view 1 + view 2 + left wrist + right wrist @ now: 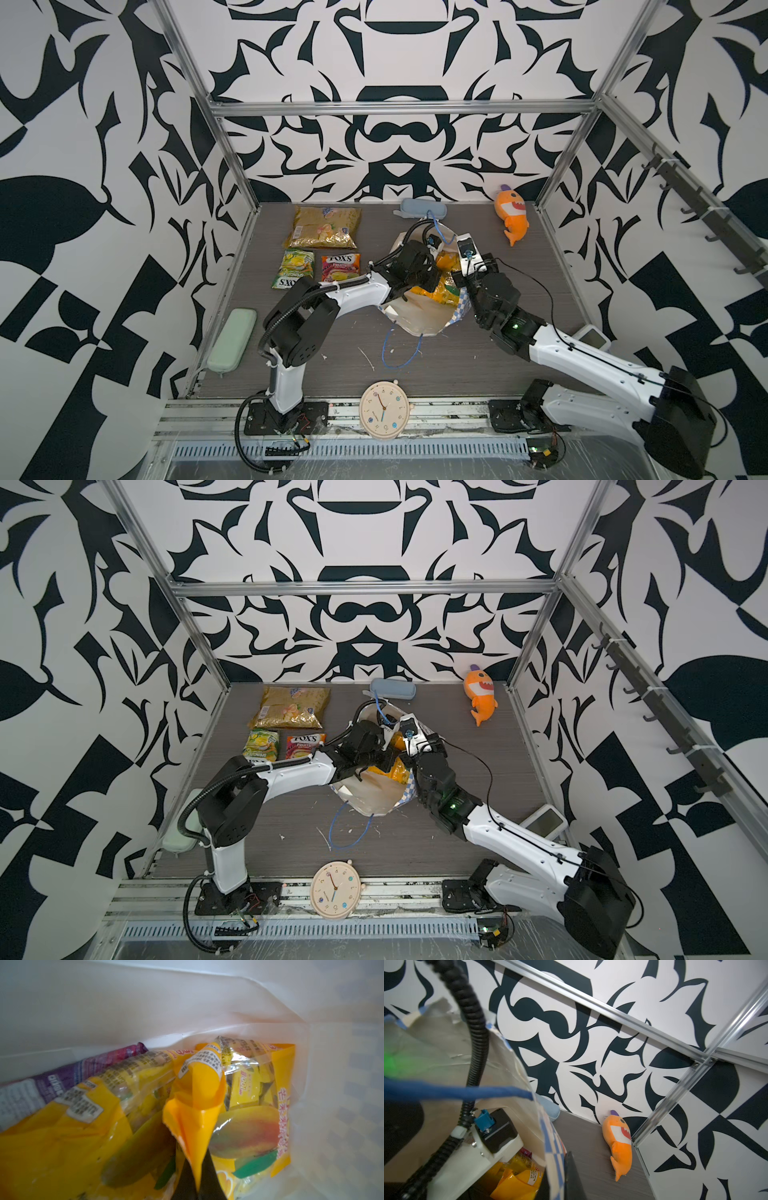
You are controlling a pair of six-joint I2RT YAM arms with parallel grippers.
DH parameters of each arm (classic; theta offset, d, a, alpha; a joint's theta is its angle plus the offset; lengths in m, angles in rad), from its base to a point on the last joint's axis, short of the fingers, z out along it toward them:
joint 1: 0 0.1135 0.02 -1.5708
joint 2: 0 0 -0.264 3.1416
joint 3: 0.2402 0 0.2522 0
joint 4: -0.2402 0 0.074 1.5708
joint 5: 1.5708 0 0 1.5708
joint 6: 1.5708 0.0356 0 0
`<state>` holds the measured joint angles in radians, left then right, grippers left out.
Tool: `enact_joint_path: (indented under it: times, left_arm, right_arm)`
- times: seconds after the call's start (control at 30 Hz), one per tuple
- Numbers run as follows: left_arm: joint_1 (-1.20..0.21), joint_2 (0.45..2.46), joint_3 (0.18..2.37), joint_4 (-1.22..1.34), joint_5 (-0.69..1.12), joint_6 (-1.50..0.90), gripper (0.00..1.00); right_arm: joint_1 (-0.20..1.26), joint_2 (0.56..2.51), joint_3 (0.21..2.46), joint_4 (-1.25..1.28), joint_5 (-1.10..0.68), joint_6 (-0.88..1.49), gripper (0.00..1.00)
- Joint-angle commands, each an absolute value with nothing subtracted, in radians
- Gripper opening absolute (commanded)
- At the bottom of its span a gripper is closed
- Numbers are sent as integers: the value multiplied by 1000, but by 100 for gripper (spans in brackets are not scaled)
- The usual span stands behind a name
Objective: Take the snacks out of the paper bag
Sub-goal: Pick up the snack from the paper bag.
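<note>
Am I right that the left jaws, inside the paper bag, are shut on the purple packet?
Not quite: the left wrist view shows the left gripper inside the paper bag, jaws shut on an orange-yellow packet; the purple packet lies apart, untouched.

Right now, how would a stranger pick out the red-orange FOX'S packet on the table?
On the grey table, find the large gold packet by the back wall. Two small packets lie just in front of it. The red-orange packet is the one nearer the paper bag, its FOX'S lettering upright in both top views, unlike the green-yellow packet beside it.
</note>
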<state>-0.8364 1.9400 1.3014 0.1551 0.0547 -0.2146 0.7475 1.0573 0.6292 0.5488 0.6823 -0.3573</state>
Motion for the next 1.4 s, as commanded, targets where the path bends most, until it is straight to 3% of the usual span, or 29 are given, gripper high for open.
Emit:
enact_joint_path:
  times: [0.0, 0.87, 1.03, 1.37]
  left_arm:
    - [-797, 1966, 1356, 271, 40, -160, 0]
    - [-793, 1485, 1092, 132, -25, -147, 0]
    - [-793, 1443, 1158, 1, -36, -158, 0]
    - [-792, 1388, 1149, -27, -48, -127, 0]
  right_arm:
    - [701, 1029, 658, 804, 661, -395, 0]
    - [698, 977, 591, 710, 640, -376, 0]
    - [698, 986, 595, 706, 636, -372, 0]
    - [700, 996, 609, 692, 623, -373, 0]
